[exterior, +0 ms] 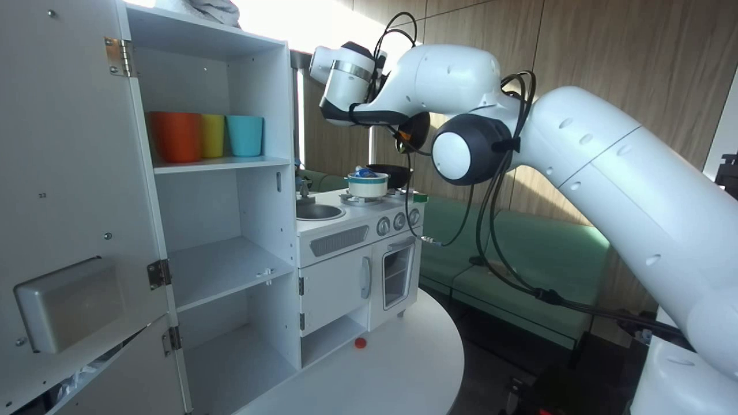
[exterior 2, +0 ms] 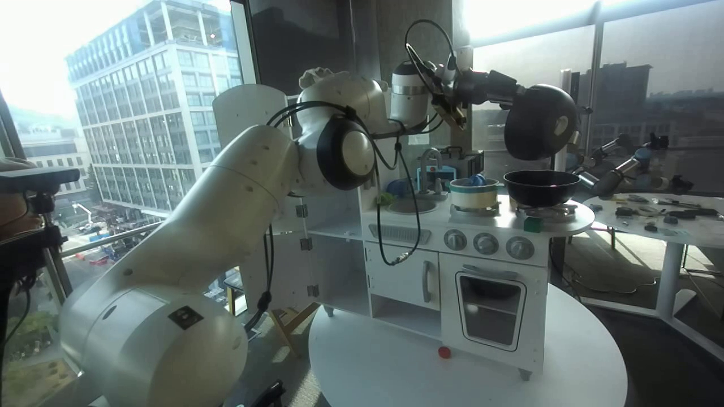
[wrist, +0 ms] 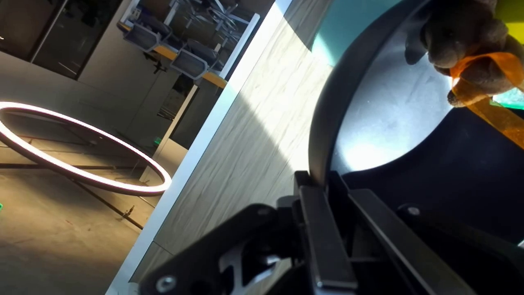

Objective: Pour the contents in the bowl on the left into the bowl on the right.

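Held at the edge, and likely slick

The fingers (wrist: 317, 217) were pinching the raised bowl (exterior 2: 534, 127) at its rim. In an exterior view it hung tipped onto its side above the lower bowl (exterior 2: 537, 196) on the play kitchen (exterior 2: 404, 285). It looked light, stiff and smooth, so I thought it might swivel in so narrow a grip. The stuffed toy (wrist: 462, 39) inside looked soft; the rim, clear of it, seemed the right hold.

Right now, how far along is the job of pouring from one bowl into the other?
Already done: the pincer grips the raised black bowl by its rim. In hand: this bowl is tilted, probably for pouring. Left: what looks like a plush toy and an orange strip are inside; they should go into the lower black bowl on the toy stove.
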{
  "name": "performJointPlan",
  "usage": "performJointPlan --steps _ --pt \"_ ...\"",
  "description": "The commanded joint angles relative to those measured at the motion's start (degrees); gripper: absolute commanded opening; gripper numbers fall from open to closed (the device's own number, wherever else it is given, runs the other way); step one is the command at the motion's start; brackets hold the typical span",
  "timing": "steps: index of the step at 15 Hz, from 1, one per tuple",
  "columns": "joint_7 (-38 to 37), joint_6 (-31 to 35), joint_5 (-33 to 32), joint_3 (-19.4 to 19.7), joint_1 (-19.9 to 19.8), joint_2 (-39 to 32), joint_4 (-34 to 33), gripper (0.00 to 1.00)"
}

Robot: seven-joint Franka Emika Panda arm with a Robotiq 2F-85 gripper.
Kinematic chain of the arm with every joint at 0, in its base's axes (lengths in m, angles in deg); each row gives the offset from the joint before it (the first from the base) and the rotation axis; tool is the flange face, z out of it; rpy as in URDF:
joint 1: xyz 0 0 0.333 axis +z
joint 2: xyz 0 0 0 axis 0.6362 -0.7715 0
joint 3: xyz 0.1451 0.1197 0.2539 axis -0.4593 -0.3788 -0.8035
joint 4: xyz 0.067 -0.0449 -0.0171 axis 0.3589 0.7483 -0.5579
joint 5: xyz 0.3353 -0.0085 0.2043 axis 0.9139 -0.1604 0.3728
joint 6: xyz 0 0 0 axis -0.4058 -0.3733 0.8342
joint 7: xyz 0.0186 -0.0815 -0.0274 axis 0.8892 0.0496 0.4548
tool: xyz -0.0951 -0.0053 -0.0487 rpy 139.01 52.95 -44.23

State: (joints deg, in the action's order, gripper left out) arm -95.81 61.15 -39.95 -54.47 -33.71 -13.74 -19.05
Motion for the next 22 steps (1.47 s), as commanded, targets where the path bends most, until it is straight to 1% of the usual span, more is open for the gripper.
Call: performJointPlan --steps 1,4,7,11,14,19,22 --pt "1.2 -0.9 -2.0 1.9 0.6 -2.6 -4.0 0.14" --pt "2.2 -1.7 -3.5 3.5 1.0 -3.3 -3.9 0.13" --pt "1.5 -2.2 -4.6 4.6 1.2 -3.5 -4.4 0.13" --pt "1.2 -1.0 -5.3 5.3 1.3 -4.0 -4.5 0.14" --pt "0.5 0.3 -4.4 4.3 1.2 -4.2 -4.8 0.14" --pt "-0.1 2.0 -4.2 4.1 1.6 -3.7 -4.6 0.14" --pt "-1.7 2.9 -3.1 3.4 1.0 -2.6 -4.9 0.14"
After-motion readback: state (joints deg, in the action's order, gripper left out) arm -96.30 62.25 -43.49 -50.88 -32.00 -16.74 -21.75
